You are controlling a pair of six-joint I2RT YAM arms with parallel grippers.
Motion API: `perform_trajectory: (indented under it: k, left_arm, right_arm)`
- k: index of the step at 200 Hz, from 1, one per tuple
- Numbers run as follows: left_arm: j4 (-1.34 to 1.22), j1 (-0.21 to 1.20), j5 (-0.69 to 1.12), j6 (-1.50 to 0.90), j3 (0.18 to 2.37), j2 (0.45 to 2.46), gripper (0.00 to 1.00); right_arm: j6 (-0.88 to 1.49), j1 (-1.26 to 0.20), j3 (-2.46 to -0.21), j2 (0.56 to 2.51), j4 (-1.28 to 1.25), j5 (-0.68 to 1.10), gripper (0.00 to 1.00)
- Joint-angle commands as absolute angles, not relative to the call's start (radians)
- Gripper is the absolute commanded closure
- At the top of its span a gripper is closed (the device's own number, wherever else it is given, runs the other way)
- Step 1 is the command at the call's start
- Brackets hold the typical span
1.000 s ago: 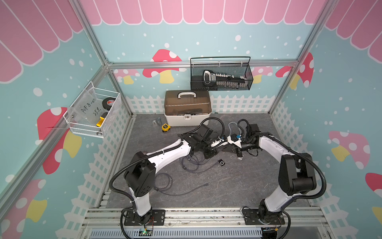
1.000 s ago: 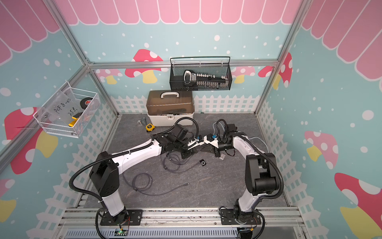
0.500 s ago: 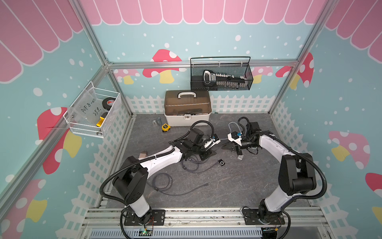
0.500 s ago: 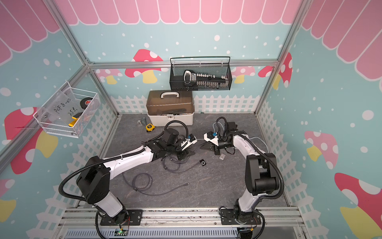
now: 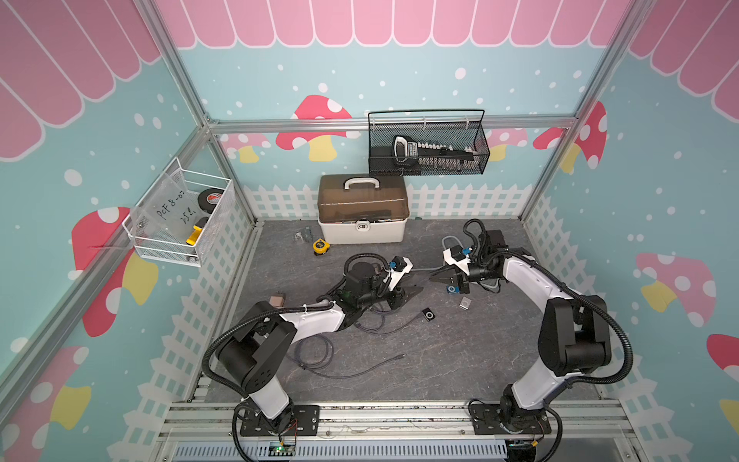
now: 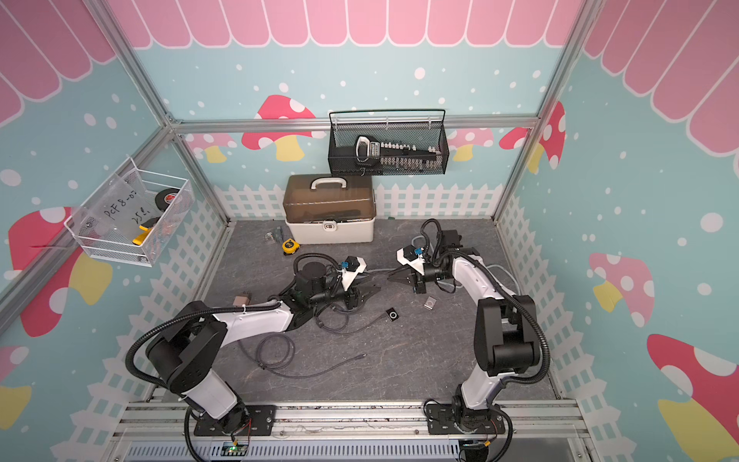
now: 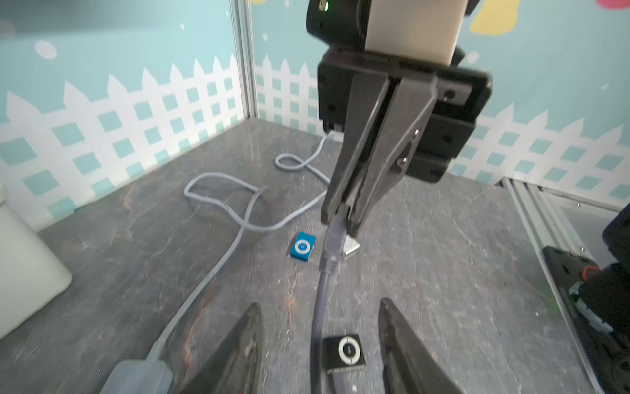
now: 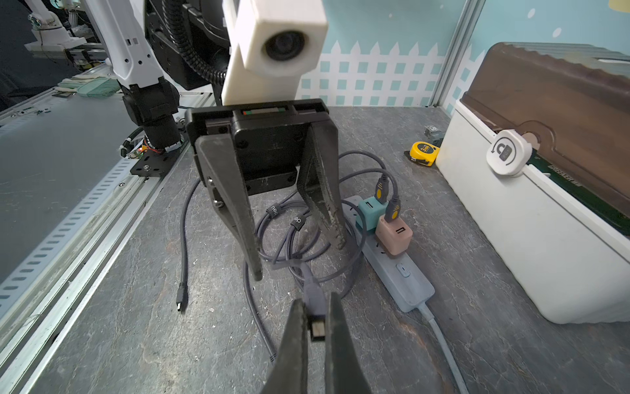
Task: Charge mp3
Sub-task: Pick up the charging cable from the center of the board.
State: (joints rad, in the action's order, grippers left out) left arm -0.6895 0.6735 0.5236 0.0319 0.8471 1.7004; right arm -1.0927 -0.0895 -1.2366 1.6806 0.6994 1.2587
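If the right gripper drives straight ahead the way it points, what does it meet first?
Probably the left gripper, facing it with open fingers. The right gripper, shut on the cable plug, points at them; the gap between is hard to judge.

Matt stone-look floor [image 5: 460,360], smooth blk mp3 [image 7: 343,351], metal mesh basket [image 5: 428,130]

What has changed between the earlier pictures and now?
The left gripper opened its jaws, let go of the cable plug and drew back a little from the right gripper, which stays shut on the plug. The black music player, the blue music player, the power strip and the toolbox lie as before.
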Motion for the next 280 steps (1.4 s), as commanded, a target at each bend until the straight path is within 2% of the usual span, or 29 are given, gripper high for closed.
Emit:
perform_trajectory:
  k: [1, 82, 155, 192, 224, 280]
  left_arm:
    - [-0.939, 0.669, 0.582, -0.058, 0.831, 1.756, 0.47]
    - [-1.223, 0.669, 0.622, -0.164, 0.834, 1.898, 0.51]
    - [-1.337, 0.669, 0.634, -0.210, 0.821, 1.950, 0.67]
    - [-1.386, 0.669, 0.625, -0.228, 0.813, 1.980, 0.70]
    - [-1.400, 0.669, 0.627, -0.234, 0.820, 1.990, 0.77]
    - [-1.419, 0.672, 0.635, -0.247, 0.833, 1.996, 0.79]
  right_arm:
    - [-1.092, -0.082, -1.264, 1.690, 0.712, 1.311, 1.00]
    - [-1.064, -0.080, -1.266, 1.678, 0.713, 1.321, 1.00]
    - [-1.042, -0.080, -1.275, 1.675, 0.712, 1.334, 1.00]
    - [-1.036, -0.076, -1.276, 1.670, 0.715, 1.336, 1.00]
    - [-1.032, -0.076, -1.273, 1.667, 0.714, 1.339, 1.00]
    - [-1.028, -0.076, -1.273, 1.668, 0.716, 1.336, 1.00]
